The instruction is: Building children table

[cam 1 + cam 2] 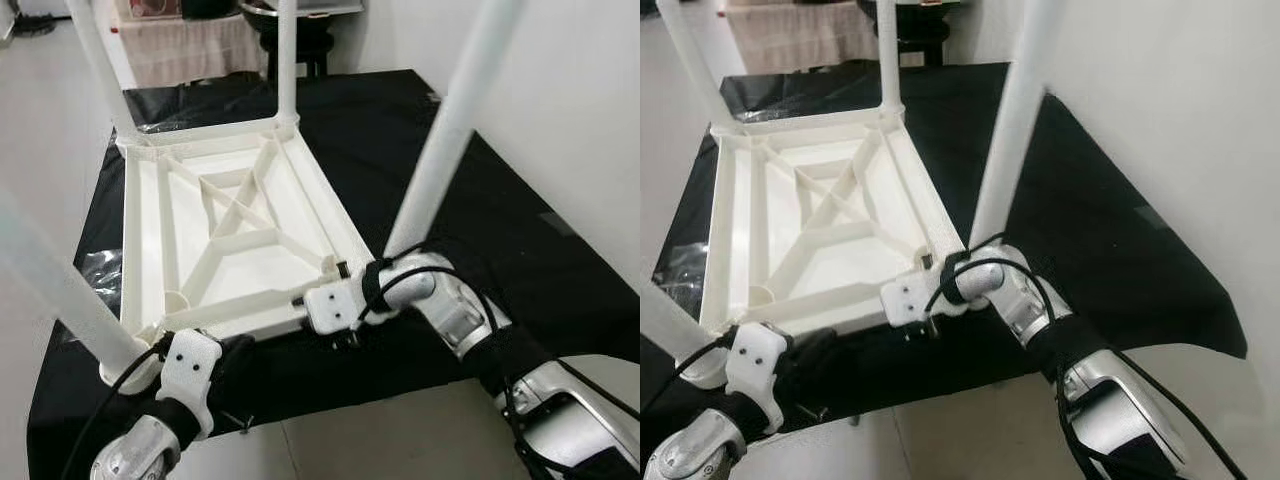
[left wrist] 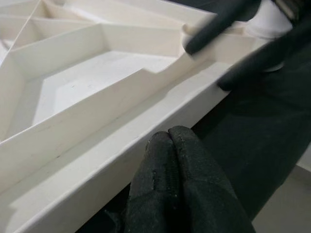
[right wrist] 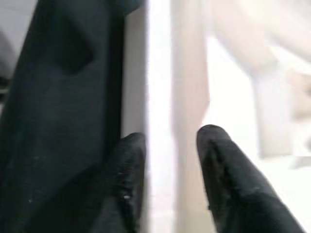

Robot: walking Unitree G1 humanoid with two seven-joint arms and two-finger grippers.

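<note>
Lying upside down on black floor mat (image 1: 520,260), white ribbed plastic children's table (image 1: 235,235) is pointing legs upward. Right gripper (image 3: 170,145) is straddling near rim, fingers parted. Left gripper (image 2: 170,141) is pressing closed beside rim, empty. Table probably light, stiff; rim safest hold.

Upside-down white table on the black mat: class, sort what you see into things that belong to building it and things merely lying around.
Belongs to the job:
- white table top, underside up
- four white legs standing in its corners
- right gripper astride the near rim
- left gripper by the near edge

Just lying about:
- black mat
- cloth-covered table behind
- dark stool
</note>
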